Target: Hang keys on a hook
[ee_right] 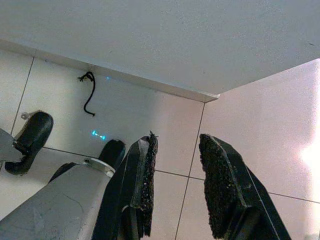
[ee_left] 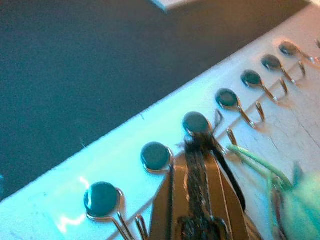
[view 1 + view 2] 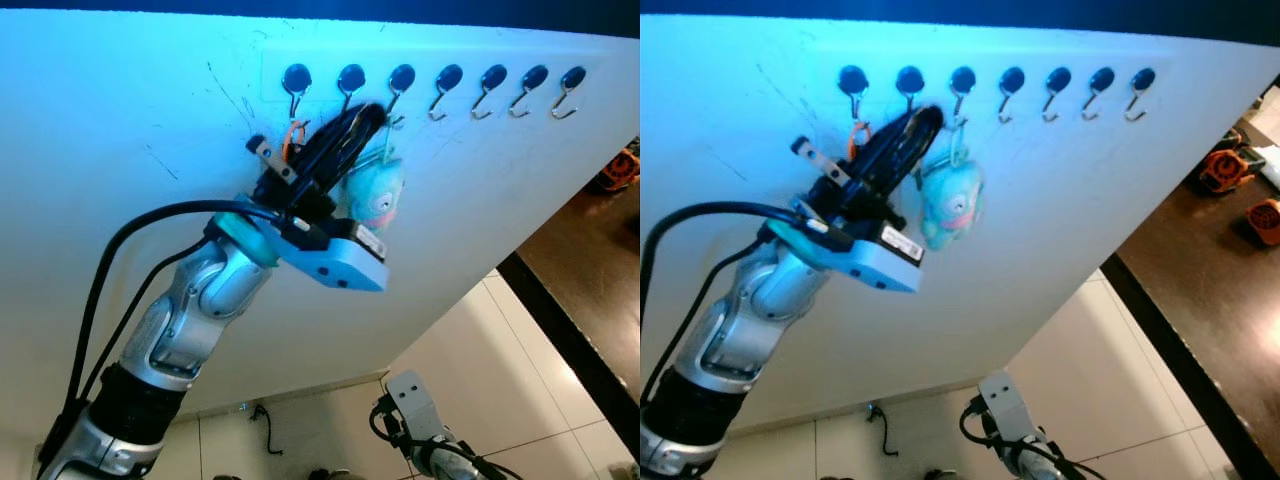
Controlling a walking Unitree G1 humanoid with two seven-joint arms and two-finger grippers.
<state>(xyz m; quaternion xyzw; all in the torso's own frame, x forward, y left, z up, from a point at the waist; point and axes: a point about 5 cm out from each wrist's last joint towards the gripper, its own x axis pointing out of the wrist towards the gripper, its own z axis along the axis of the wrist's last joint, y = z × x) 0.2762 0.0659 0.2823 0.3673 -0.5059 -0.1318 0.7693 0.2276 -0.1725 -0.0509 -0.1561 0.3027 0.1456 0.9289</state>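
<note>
A row of dark-capped metal hooks runs along a white wall. My left gripper is raised to it, fingers shut, tips just beside the third hook. A teal plush keychain dangles below that hook. Its green loop runs from the fingertips' side by the hook's wire down to the plush. A small orange ring shows under the first hook. My right gripper hangs low over the tiled floor, open and holding nothing.
Several hooks to the right of the third one are bare. A dark wooden table top lies to the right with orange objects on it. A black cable lies on the tiles by the wall's base.
</note>
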